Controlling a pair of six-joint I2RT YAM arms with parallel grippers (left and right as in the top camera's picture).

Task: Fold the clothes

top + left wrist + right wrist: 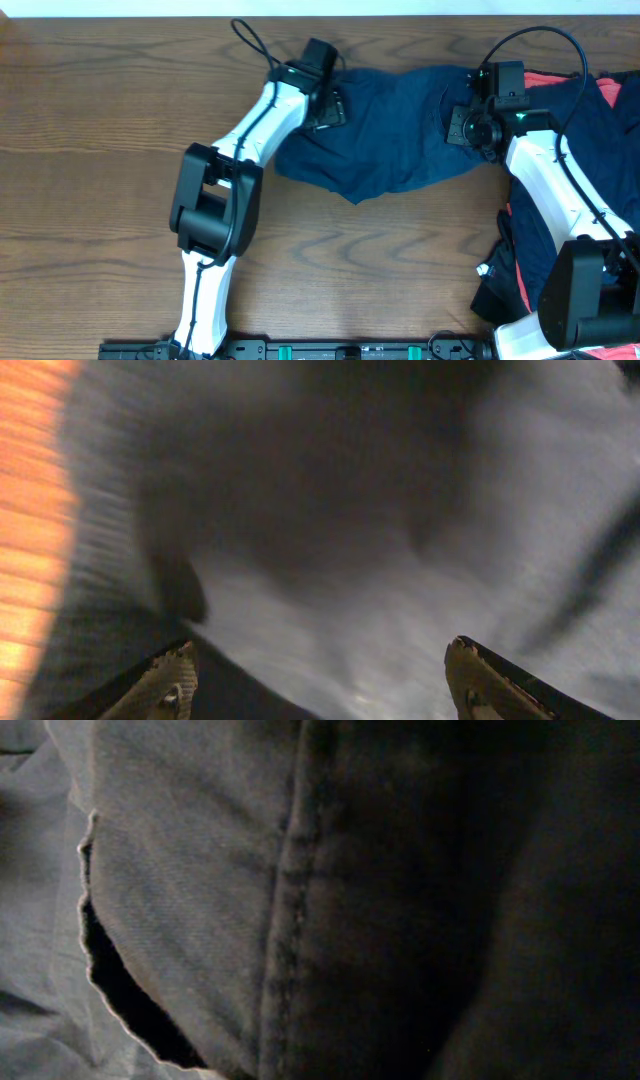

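One navy garment (395, 135) lies crumpled, not yet folded, on the bench (100, 150) between my tools, my left tool (328, 108) spread wide and empty at its edge, my right tool (470, 128) shut against it, grip unclear, more clothes (615, 120) heaped unfolded beyond my right tool.

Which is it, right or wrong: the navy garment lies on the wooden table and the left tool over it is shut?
Wrong in one respect: the left tool is open, jaws wide apart, as the left wrist view shows. The navy garment does lie on the wooden table.
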